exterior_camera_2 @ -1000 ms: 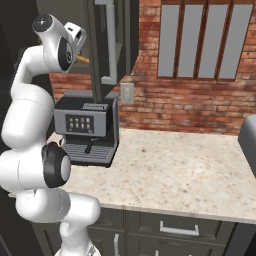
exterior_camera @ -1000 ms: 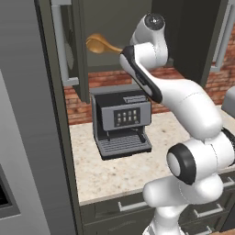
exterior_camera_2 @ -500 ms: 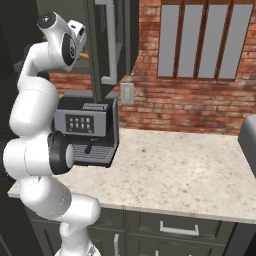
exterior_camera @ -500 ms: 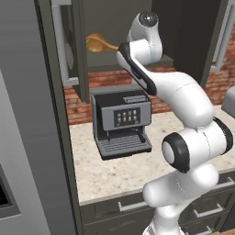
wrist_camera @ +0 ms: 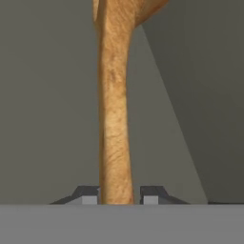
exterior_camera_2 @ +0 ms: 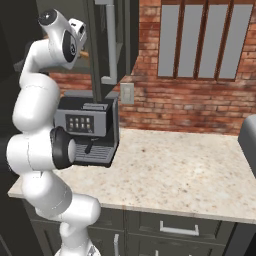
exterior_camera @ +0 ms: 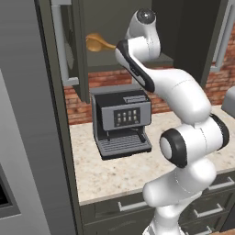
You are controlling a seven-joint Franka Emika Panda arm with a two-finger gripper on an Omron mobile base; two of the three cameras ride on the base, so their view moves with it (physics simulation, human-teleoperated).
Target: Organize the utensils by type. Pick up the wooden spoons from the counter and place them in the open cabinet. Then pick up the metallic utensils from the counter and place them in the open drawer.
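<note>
A light-brown wooden spoon [wrist_camera: 114, 109] stood lengthwise up the middle of the hand view, its long handle running from between the two dark fingertips toward the top edge, where it widened into the start of the bowl. The gripper [wrist_camera: 120, 194] was around that handle but not clamped on it — one fingertip touched its left side, while a thin sliver of grey showed between the handle and the other fingertip. Behind the spoon lay flat dark-grey cabinet panels meeting at a slanted seam. In the left base view the spoon's round bowl [exterior_camera: 95, 42] showed inside the open cabinet [exterior_camera: 103, 69], with the handle leading right toward the robot's white wrist, which hid the gripper itself. In the right base view a short stretch of the orange-brown handle [exterior_camera_2: 84, 54] showed just beside the hand, against the dark cabinet opening. Below the cabinet, a grey and black coffee machine [exterior_camera: 121, 123] sat on the beige speckled counter [exterior_camera: 114, 174], backed against a red brick wall [exterior_camera_2: 190, 107]. The cabinet's open door [exterior_camera: 69, 46] hung to the left of the spoon with a long silver bar handle. Dark grey cupboard fronts [exterior_camera_2: 175, 230] with silver handles ran beneath the counter — and a window with vertical grey slats [exterior_camera_2: 202, 40] sat in the brick to the right.
</note>
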